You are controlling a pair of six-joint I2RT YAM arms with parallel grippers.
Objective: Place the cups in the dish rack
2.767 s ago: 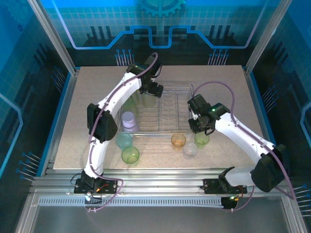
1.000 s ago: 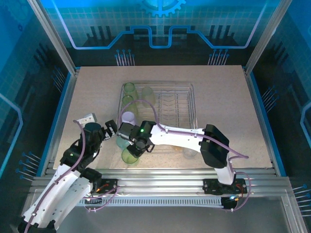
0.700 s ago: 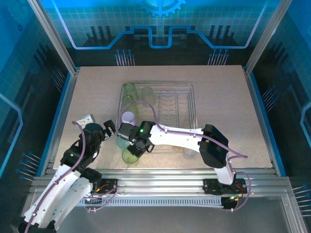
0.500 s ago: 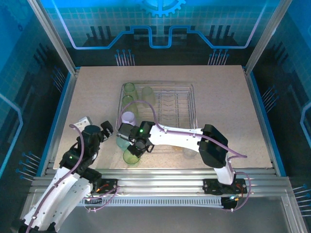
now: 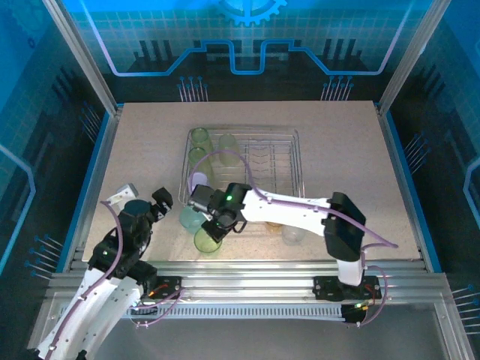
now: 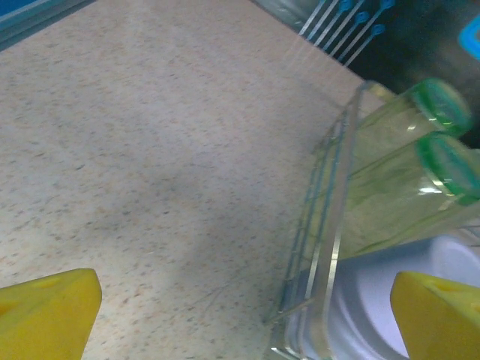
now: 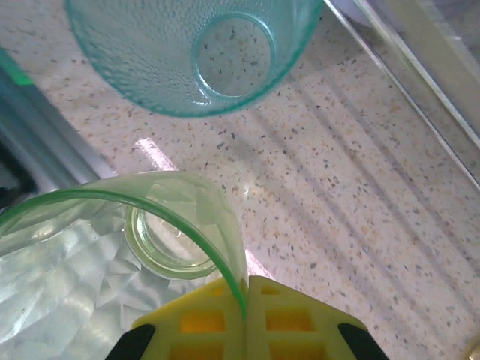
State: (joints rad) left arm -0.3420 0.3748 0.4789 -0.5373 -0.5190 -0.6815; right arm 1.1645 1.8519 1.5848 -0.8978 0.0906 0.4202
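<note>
Green cup (image 7: 82,292) pinched by its rim in the right gripper (image 7: 246,304) — left gripper (image 6: 241,309) gapes wide, empty.

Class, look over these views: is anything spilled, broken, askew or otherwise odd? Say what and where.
Nothing is spilled or broken. One oddity: the right hand is shut on a single wall of the green cup, pinching its rim, close beside the teal cup outside the dish rack.

1. No words, numbers or brand marks can be read in any view.
2. The one sign-like mark is a gear emblem (image 5: 248,9), top middle of the overhead frame, on the blue back wall (image 5: 150,45).
</note>
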